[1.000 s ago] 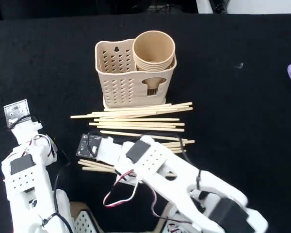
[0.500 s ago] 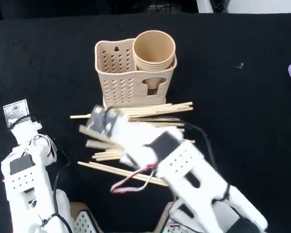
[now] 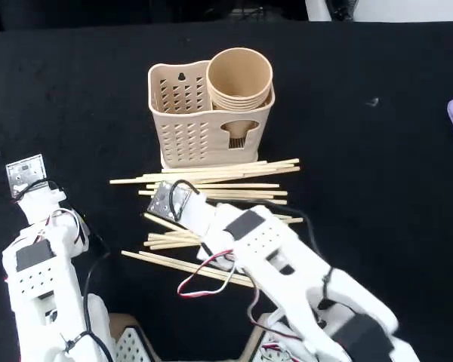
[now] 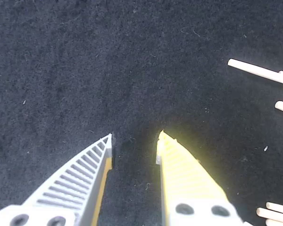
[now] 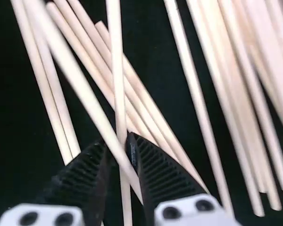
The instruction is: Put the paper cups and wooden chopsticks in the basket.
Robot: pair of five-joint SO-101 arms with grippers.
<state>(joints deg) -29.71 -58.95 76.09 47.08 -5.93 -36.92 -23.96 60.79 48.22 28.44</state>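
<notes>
Chopsticks (image 3: 211, 181) lie scattered across the black table (image 3: 362, 188), just in front of the basket (image 3: 185, 136). The stacked paper cups (image 3: 239, 75) already sit in one of its compartments, the one toward the right arm's side. The right gripper (image 5: 117, 155) is down in the pile, its fingers pinched on one slanting chopstick (image 5: 82, 94) (others cross close beside it). The left gripper (image 4: 134, 141) hangs over bare cloth with its fingers parted, stick ends nearby.
</notes>
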